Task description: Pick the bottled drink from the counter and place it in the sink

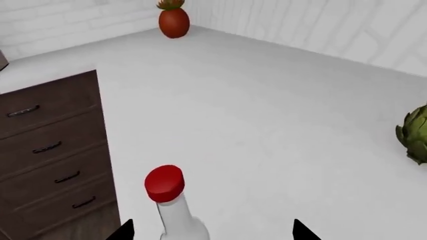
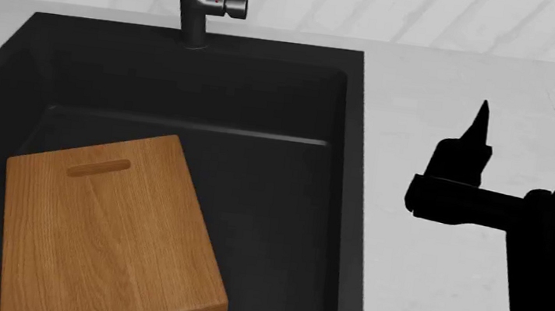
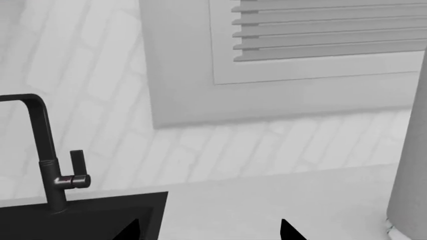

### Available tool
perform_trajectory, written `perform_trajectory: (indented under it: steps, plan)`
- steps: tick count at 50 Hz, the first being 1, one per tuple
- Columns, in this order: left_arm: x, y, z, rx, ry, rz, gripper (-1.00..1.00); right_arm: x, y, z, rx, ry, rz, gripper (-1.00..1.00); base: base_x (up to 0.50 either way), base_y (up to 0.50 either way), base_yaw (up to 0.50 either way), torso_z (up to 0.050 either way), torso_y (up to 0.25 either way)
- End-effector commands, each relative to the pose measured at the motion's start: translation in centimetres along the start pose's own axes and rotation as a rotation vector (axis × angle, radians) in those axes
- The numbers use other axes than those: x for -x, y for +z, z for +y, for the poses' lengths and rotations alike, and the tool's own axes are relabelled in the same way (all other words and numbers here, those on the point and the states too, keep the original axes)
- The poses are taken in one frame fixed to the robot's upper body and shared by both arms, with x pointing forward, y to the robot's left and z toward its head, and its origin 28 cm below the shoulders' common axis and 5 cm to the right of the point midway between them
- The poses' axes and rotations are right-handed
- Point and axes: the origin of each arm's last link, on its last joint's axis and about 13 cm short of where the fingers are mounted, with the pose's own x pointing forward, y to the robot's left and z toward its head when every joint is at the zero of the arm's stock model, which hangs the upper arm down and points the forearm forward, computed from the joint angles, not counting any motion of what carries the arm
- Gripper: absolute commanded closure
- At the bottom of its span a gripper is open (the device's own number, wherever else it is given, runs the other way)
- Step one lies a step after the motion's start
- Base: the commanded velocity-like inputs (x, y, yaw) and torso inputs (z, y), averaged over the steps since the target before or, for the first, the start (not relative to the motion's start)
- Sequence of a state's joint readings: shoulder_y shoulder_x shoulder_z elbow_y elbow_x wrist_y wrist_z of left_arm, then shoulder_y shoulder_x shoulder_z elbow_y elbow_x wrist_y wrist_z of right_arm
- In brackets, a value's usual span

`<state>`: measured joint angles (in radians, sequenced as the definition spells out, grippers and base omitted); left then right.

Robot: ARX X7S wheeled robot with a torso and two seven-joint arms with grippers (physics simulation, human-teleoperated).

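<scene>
The bottled drink, whitish with a round red cap, stands upright on the white counter. It shows only in the left wrist view. My left gripper is open, and the bottle's neck is beyond its two dark fingertips, nearer one of them and touching neither. The black sink with its dark faucet fills the left of the head view. My right gripper is over the counter right of the sink. In the right wrist view it is open and empty, facing the faucet.
A light wooden cutting board lies in the sink. A red fruit stands far back on the counter and a green artichoke at one side. Dark brown drawers lie below the counter edge. A grey cylinder stands beside my right gripper.
</scene>
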<state>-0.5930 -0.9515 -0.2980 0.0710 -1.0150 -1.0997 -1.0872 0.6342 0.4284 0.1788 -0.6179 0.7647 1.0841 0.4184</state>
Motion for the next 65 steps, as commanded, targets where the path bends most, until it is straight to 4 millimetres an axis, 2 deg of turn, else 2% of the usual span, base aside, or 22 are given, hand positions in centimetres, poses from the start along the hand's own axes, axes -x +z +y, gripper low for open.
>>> perform_trajectory:
  steps: [1,23,50,65]
  plan:
    - [-0.6,0.5,0.0,0.016,0.02,-0.014,-1.0,-0.1,-0.2,0.1,-0.002,0.003,0.005,-1.0,0.0,0.0,0.0,0.0,0.0]
    - [-1.7,1.1,-0.2,0.062,0.037,-0.018,-1.0,-0.3,-0.6,0.2,-0.004,0.007,0.013,-1.0,0.0,0.0,0.0,0.0,0.0]
    - [-3.1,0.9,-0.6,0.071,0.077,0.028,-1.0,-0.5,-0.8,0.5,-0.007,0.015,0.02,-1.0,0.0,0.0,0.0,0.0,0.0]
    - [-3.1,1.1,-0.5,0.074,0.107,0.058,-1.0,-0.3,-1.0,0.3,-0.021,0.011,0.022,-1.0,0.0,0.0,0.0,0.0,0.0]
